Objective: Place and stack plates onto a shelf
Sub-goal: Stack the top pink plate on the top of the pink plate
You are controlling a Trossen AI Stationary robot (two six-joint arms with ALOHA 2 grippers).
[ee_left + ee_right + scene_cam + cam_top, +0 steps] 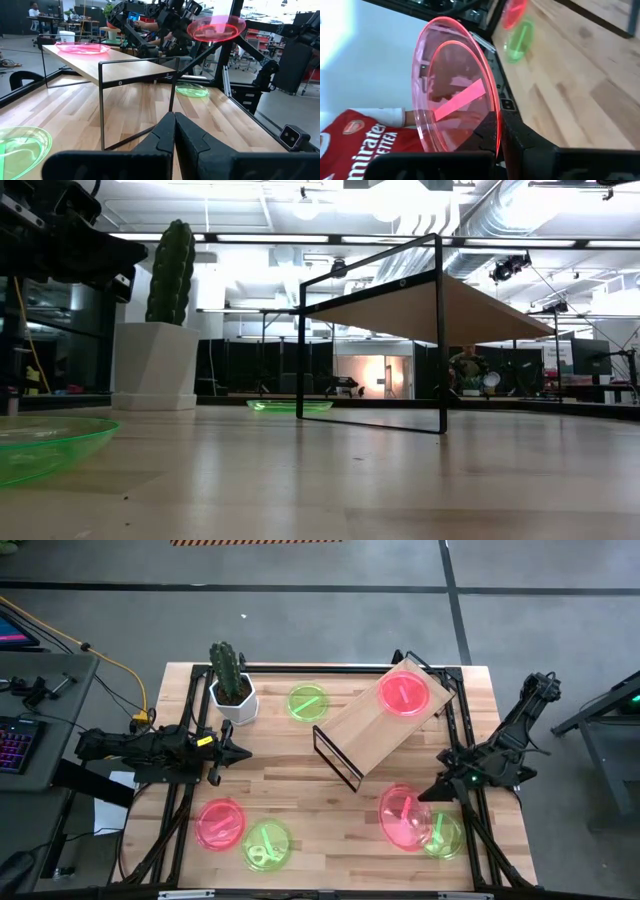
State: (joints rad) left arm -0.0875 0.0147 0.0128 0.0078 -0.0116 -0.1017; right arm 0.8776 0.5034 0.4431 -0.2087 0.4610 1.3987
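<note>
My right gripper (430,796) is shut on a neon pink plate (403,817), which it carries above the table's near right part; the left wrist view shows that plate (216,27) high over the tabletop. A green plate (441,836) lies on the table below it. The shelf (372,730) stands slantwise at mid-table with another pink plate (403,695) on its far end. Three more plates lie flat on the table: green (307,702), pink (220,824) and green (267,844). My left gripper (174,120) waits shut at the left, touching nothing. My right gripper pinches the pink plate's rim (492,120) between its two fingers (520,145), one on the plate's inner face and one on its outer face. The fingers come from the table's far right, about level. The plate is lifted clear, tilted, open side up.
A cactus in a white pot (232,690) stands at the far left of the table. The shelf's black wire frame (440,340) rises at mid-table. A person in a red shirt (365,140) is beyond the table's near edge.
</note>
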